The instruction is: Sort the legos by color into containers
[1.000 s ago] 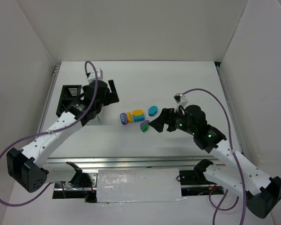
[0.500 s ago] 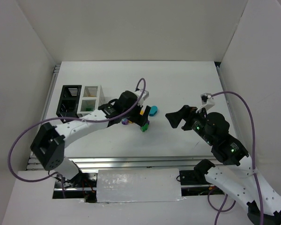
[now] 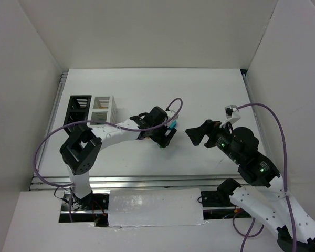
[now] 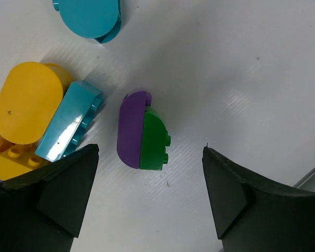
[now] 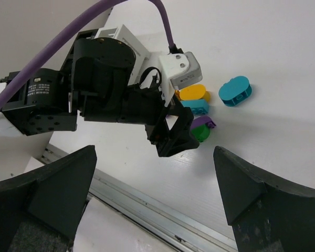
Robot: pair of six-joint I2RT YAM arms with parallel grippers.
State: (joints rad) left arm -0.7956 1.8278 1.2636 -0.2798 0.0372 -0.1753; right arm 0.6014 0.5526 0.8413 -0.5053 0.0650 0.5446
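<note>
The legos lie clustered mid-table. In the left wrist view a purple-and-green brick (image 4: 142, 137) sits at the tips of my left gripper (image 4: 150, 178), which is open, its fingers well clear on both sides. Left of it are a teal brick (image 4: 71, 126), a rounded yellow one (image 4: 29, 102) and, farther off, a rounded teal one (image 4: 89, 18). From above, my left gripper (image 3: 165, 137) covers most of the cluster; only the rounded teal lego (image 3: 172, 124) shows clearly. My right gripper (image 3: 193, 134) hangs open and empty to the right of the cluster, above the table. The containers, black (image 3: 79, 107) and white (image 3: 103, 107), stand at the left.
The left arm (image 3: 121, 131) stretches from the near left across to the middle of the table. The table's metal front rail (image 5: 147, 205) runs along its near edge. White walls enclose the table on three sides.
My left arm swung from over the containers across to the legos and came down over the purple-and-green brick. My right gripper drew back to the right from the cluster, then held still.
</note>
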